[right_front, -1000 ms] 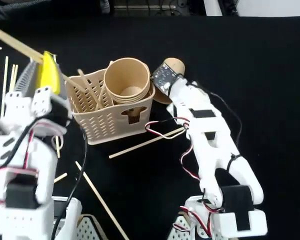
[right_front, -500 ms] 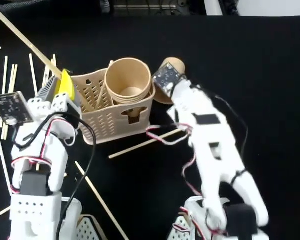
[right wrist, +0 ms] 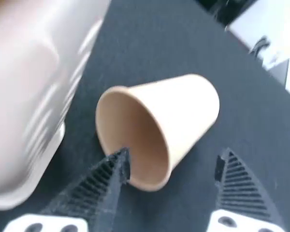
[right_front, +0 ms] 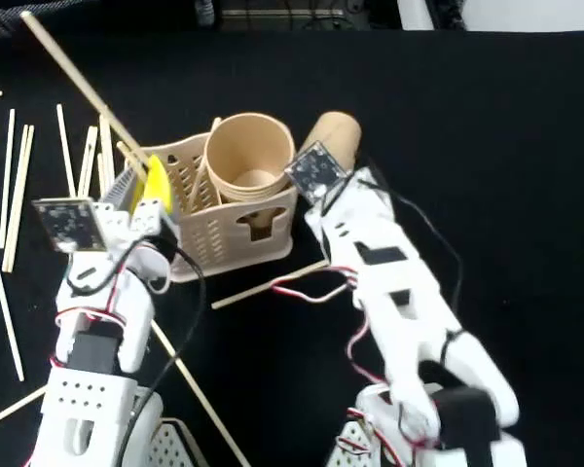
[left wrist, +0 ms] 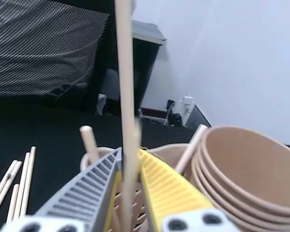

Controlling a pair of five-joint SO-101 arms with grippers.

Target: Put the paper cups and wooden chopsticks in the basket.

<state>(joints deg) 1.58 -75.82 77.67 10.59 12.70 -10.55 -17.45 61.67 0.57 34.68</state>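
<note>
Basket (right_front: 214, 238) is sitting near the middle of the surface (right_front: 487, 146), between my two arms, and it is already carrying a stack of cups (right_front: 248, 156) and a few sticks. One loose cup (right_front: 333, 131) is lying on its side just behind the basket's far corner, with its mouth facing my right arm.

My right pincer (right wrist: 174, 159) is hanging wide open in front of that mouth. One fingertip is at the rim and the other is out to the side, so it is holding nothing. My left pincer (right_front: 148, 180) is gripping a chopstick (right_front: 78, 73) at the basket's near-left edge. The stick is slanting up and away from the basket, and its low end is hiding behind the pincer.

I am judging that two steps are running together: dropping this stick in and lining up on the loose cup. For the stick, I am expecting to tip it more upright over an open part of the basket, beside the stack, before letting go, or it may lever out over the rim. For the cup, my right pincer is needing to slide forward until the cup's wall sits between the fingers, then close gently, since thin paper crushes easily.

Many loose chopsticks (right_front: 15, 185) are lying on the surface to the left, and two chopsticks are lying in front of the basket, so plenty is waiting.
</note>
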